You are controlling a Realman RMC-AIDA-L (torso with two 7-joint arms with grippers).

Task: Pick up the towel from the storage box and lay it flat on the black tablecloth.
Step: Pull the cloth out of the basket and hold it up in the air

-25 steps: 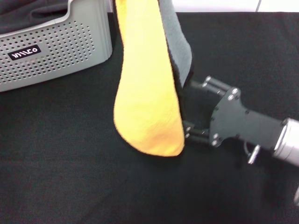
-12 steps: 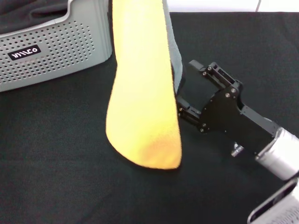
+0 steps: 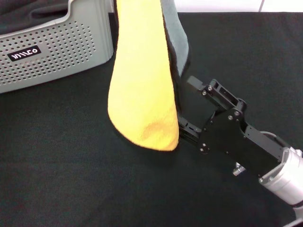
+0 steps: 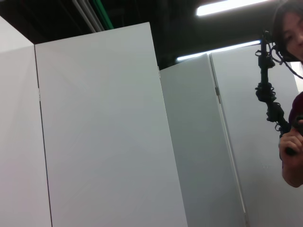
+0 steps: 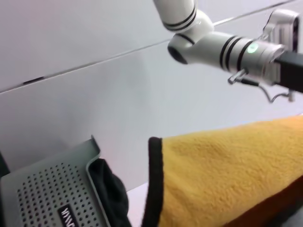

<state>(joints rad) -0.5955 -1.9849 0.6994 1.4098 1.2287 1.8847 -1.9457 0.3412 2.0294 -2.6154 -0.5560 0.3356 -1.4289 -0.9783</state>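
Right hand [image 3: 183, 109], black and two-fingered, reaches in from the counter's near right corner toward the hanging towel [image 3: 144, 85]. Its upper finger [image 3: 208, 87] and lower finger [image 3: 189, 130] stand spread apart, their tips at the towel's right edge with the lower folds between them, though whether they pinch any cloth cannot be told. Since half a second ago this hand has risen, and the towel's bottom has swung slightly rightward.

Hanging with its long axis running up and down, the towel points its rounded lower end at the black tablecloth [image 3: 71, 179] in the middle of the counter, above it and not lying on it. Yellow-orange faces left and front; the grey face with dark trim shows along its right side. Its top leaves the head view, so the left hand holding it is unseen there; the right wrist view shows the left arm's [image 5: 222, 47] silver links above the cloth.

At the far left corner stands the storage box [image 3: 57, 52], perforated, bearing a black label [image 3: 26, 53] with a white logo not clearly readable. Dark cloth [image 3: 28, 12] lies inside it.
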